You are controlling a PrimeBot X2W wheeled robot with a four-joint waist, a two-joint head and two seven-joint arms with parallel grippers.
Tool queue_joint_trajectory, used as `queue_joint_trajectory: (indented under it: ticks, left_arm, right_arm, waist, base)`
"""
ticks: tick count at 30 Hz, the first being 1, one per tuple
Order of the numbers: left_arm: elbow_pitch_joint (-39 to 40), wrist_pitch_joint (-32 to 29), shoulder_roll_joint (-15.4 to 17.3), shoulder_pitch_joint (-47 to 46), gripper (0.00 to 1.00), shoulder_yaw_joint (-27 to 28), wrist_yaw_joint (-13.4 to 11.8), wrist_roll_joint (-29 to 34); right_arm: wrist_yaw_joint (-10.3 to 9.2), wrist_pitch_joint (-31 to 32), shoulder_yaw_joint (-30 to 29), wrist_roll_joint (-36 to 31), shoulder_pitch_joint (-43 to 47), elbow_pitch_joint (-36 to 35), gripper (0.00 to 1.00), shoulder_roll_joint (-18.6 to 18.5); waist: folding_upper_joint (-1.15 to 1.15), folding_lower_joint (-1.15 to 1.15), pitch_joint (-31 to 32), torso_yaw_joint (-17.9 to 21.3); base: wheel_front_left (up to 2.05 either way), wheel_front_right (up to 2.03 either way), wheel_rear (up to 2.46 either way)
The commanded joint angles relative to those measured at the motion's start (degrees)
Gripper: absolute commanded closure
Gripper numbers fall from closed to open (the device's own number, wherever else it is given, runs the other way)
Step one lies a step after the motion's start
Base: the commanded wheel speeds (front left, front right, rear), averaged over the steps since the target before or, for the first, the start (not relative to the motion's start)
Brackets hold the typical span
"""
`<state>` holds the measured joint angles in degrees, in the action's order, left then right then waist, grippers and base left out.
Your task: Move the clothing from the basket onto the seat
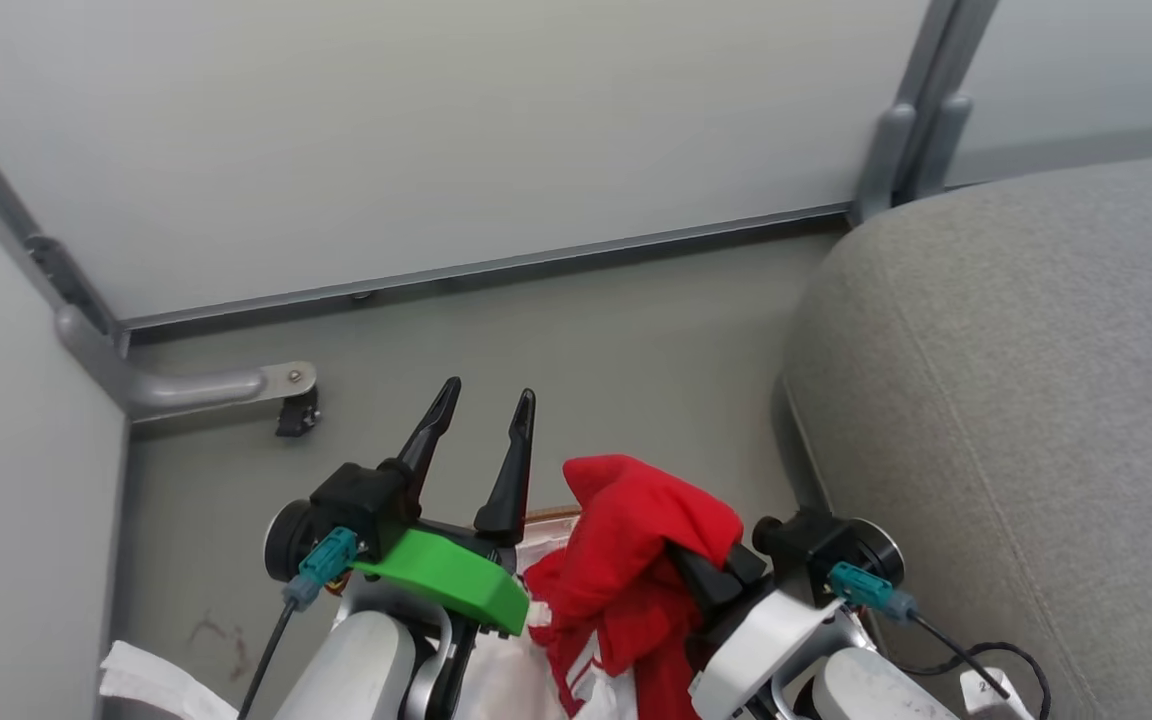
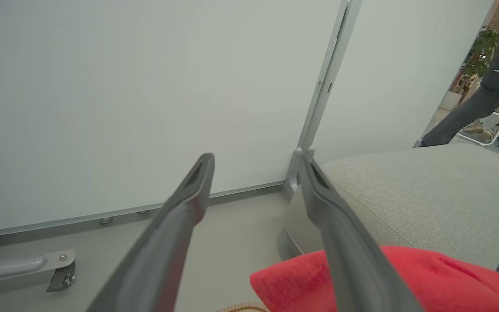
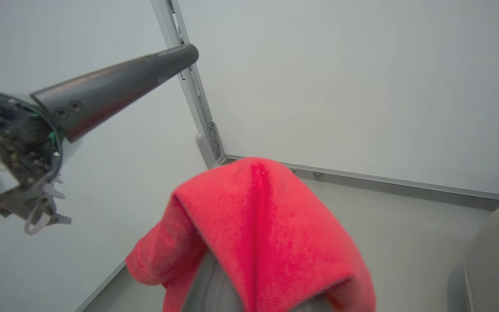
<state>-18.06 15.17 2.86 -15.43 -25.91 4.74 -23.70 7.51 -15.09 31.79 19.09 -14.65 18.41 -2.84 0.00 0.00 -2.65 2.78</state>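
Clothing (image 1: 636,545): red, hanging in the air beside seat (image 1: 1036,400)
Right gripper (image 1: 701,582): fingers closed under its folds, holding it
Left gripper (image 1: 488,400): fingers spread wide, empty

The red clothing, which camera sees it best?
The head view. It shows most of the clothing, red with white stripes, draped over the right fingers and hanging down. The left wrist view catches a red corner at the bottom. The right wrist view sees red cloth up close, no stripes.
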Motion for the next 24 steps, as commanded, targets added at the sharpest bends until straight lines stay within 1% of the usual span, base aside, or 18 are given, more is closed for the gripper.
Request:
queue_joint_trajectory:
  ticks: [1,8,14,20,24]
  left_arm:
    - [-0.2,0.0,0.1,1.0,0.0,0.5,0.3,0.9]
    - [-0.6,0.0,0.1,2.1,0.0,2.2,1.1,2.2]
    - [-0.9,0.0,0.1,2.8,0.0,2.7,1.4,2.6]
    - [-1.1,0.0,0.1,3.3,0.0,2.7,1.5,2.9]
    - [-1.2,0.0,0.1,2.6,0.0,2.1,1.7,3.2]
  right_arm:
    - [-0.04,-0.1,-0.3,-0.3,0.8,-0.5,1.0,-0.2]
    - [-0.04,-0.1,-2.6,-1.1,2.9,-2.3,1.0,-0.6]
    - [-0.04,-0.1,-4.3,-1.3,4.0,-3.8,1.0,-1.2]
    - [-0.04,-0.1,-5.8,-1.8,4.4,-5.3,1.0,-2.2]
    - [-0.04,-0.1,-7.9,-2.2,3.3,-6.6,1.0,-3.3]
  waist:
    - [0.0,0.0,0.3,6.7]
    - [0.0,0.0,0.2,15.5]
    - [0.0,0.0,-0.1,21.2]
    - [0.0,0.0,-0.6,25.5]
    - [0.0,0.0,-1.5,26.8]
  base:
    - [0.0,0.0,0.0]
    - [0.0,0.0,0.0]
    - [0.0,0.0,0.0]
    - [0.0,0.0,0.0]
    - [0.0,0.0,0.0]
